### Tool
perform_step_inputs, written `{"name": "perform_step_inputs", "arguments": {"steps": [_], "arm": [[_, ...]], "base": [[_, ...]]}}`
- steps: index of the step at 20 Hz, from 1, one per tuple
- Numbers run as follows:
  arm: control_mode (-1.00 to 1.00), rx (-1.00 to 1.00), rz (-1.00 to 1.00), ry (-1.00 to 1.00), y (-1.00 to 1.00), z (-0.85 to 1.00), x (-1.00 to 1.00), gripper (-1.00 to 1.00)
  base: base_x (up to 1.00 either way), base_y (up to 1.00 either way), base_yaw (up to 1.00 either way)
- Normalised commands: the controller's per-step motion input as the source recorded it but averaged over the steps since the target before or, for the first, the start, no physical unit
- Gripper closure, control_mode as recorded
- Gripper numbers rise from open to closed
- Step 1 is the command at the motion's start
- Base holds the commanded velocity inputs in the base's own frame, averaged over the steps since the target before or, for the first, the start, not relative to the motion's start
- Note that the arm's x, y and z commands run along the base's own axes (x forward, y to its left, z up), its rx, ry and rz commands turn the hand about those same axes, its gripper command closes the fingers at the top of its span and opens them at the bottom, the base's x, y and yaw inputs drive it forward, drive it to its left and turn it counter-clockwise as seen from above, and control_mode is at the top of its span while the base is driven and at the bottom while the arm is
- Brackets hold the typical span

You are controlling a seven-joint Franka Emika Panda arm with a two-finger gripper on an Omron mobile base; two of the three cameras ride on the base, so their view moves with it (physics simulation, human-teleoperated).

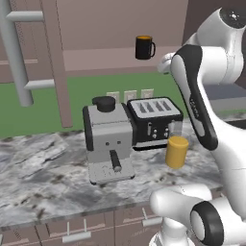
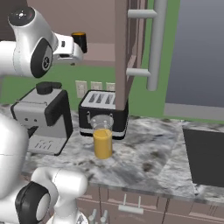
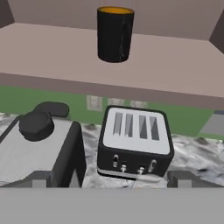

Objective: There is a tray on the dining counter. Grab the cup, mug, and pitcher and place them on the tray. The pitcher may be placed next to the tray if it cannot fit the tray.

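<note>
The black mug (image 1: 144, 47) with an orange inside stands on a brown shelf, its handle to the right in the left base view. In the hand view the mug (image 3: 114, 33) is ahead and above my gripper (image 3: 112, 180), which is open with nothing between its widely spread fingertips (image 3: 41, 179). My hand hovers in the air just short of the mug (image 2: 79, 40) and slightly below it. The yellow-orange pitcher (image 1: 177, 151) stands upright on the marbled countertop in front of the toaster. The tray, the cup and the dining counter are out of view.
A black and silver toaster (image 1: 153, 117) and a grey coffee machine (image 1: 108, 139) stand side by side under the shelf. A brown cabinet post (image 2: 121, 52) hangs down right of the mug. A dark cooktop (image 2: 205, 155) lies on the counter's right.
</note>
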Motion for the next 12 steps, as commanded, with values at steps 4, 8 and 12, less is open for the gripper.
{"name": "perform_step_inputs", "arguments": {"steps": [4, 8, 12], "arm": [[-1.00, 0.00, 0.00, -0.04, 0.00, 0.00, 0.16, -1.00], [-1.00, 0.00, 0.00, -0.04, 0.00, 0.00, 0.27, -1.00], [-1.00, 0.00, 0.00, -0.05, 0.00, 0.00, 0.24, -1.00]], "base": [[0.00, 0.00, 0.00], [0.00, 0.00, 0.00], [0.00, 0.00, 0.00]]}}
